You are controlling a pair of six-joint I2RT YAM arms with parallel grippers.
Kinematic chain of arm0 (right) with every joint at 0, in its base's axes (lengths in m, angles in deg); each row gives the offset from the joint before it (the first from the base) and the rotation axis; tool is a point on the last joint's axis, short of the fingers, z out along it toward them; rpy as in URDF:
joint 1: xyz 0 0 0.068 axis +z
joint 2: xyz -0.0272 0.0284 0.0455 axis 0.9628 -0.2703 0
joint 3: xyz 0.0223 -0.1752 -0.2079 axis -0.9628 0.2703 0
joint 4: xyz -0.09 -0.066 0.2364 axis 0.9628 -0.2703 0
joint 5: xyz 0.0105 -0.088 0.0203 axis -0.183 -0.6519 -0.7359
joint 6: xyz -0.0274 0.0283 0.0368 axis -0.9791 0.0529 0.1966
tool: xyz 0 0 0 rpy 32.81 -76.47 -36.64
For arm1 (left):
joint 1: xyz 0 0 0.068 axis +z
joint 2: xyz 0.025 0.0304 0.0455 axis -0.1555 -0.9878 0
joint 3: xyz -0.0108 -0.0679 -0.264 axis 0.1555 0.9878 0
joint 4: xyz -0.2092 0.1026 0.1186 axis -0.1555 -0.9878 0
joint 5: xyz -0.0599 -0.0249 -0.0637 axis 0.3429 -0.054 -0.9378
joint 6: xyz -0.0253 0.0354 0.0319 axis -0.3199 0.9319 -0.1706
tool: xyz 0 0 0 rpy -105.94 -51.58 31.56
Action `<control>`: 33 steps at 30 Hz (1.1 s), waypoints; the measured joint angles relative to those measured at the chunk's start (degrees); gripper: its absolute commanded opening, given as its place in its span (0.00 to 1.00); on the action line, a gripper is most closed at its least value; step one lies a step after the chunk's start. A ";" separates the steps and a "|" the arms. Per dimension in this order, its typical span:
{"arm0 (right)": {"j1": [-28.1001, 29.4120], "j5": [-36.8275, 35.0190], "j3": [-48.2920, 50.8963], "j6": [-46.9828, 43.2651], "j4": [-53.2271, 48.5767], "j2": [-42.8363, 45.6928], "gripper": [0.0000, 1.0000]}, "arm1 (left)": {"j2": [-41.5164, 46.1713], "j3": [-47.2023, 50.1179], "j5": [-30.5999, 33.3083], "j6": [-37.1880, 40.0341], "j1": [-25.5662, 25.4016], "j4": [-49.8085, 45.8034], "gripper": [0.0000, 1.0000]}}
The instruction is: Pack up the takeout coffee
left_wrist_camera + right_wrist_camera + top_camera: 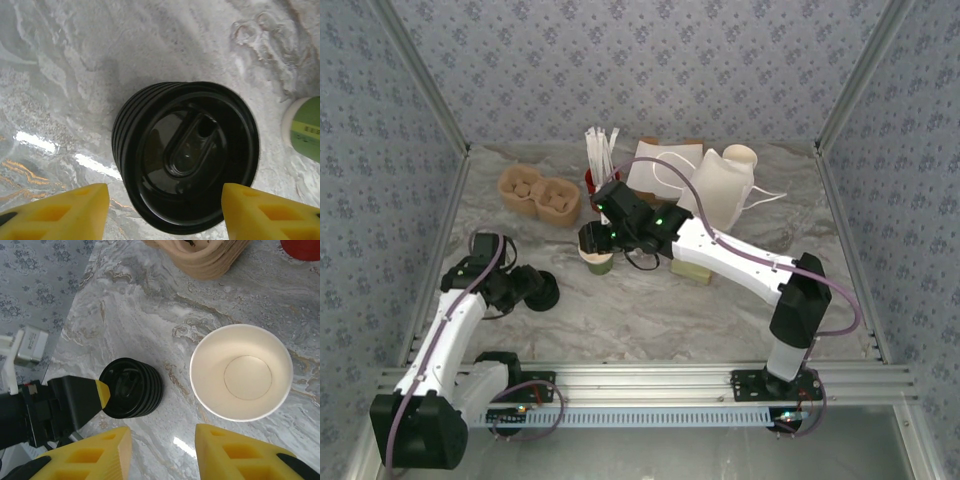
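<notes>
- Two grippers work over a marble tabletop (650,310), both with jaws apart.
- Left gripper (162,200): its yellow fingers (75,210) are spread wide. A stack of black lids (187,155) stands upright just ahead of and between them, top face turned toward the gripper. From here it is hard to tell whether either pad touches the stack.
- Right gripper (161,440): its fingers (235,452) are apart and hold nothing, and it is poised above the takeout cup (241,371).
- Takeout cup: it stands upright and lidless on the tabletop, its white interior open to view. It sits just ahead of the right gripper's fingertips, a little to their right. Its green wall shows at the right edge of the left gripper's own view.
- Stack of black lids, as seen from the right gripper: it lies ahead and to the left, near the cup but apart from it.
- Beyond the right gripper are a pulp cup carrier (205,260) and a red cup (302,247).
- Farther off to the right gripper's right is a white paper bag (720,190).
</notes>
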 measured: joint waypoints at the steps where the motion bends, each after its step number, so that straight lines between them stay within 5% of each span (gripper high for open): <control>1: 0.00 0.22 0.00 0.09 0.22 -0.22 0.41 | 0.04 0.52 0.00 -0.42 0.00 0.46 0.55; 33: -0.11 1.14 0.00 -0.46 1.44 -1.20 0.39 | 1.33 3.56 0.15 -2.34 -0.24 5.60 0.15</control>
